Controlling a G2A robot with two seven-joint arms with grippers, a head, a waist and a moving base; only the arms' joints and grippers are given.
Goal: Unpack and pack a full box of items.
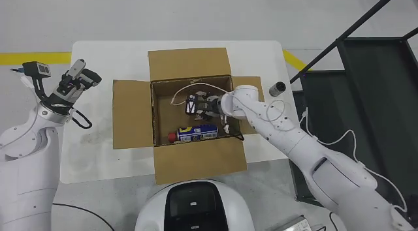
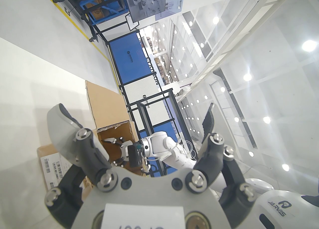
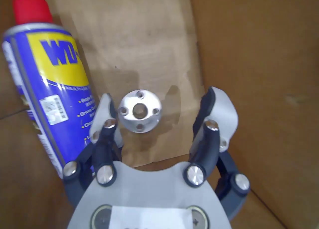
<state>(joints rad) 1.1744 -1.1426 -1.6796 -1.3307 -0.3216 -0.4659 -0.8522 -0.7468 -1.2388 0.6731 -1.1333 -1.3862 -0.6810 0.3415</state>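
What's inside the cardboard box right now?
A blue-and-yellow spray can with a red cap, lying on its side, and a round metal flange on the floor of the cardboard box, in line with the open right gripper. The floor under the gripper and arm is covered.

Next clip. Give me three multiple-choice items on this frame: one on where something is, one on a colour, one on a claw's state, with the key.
1. The spray can lies: A) on the floor; B) on a shelf; C) inside the cardboard box.
2. Its cap is: A) red; B) green; C) white.
3. The right claw is: A) shut on the can; B) open, pointed at the metal flange; C) shut on a cloth.
Key: C, brown box walls surround the can; A, the right wrist view shows a red cap; B, its fingers stand apart, gripping nothing.
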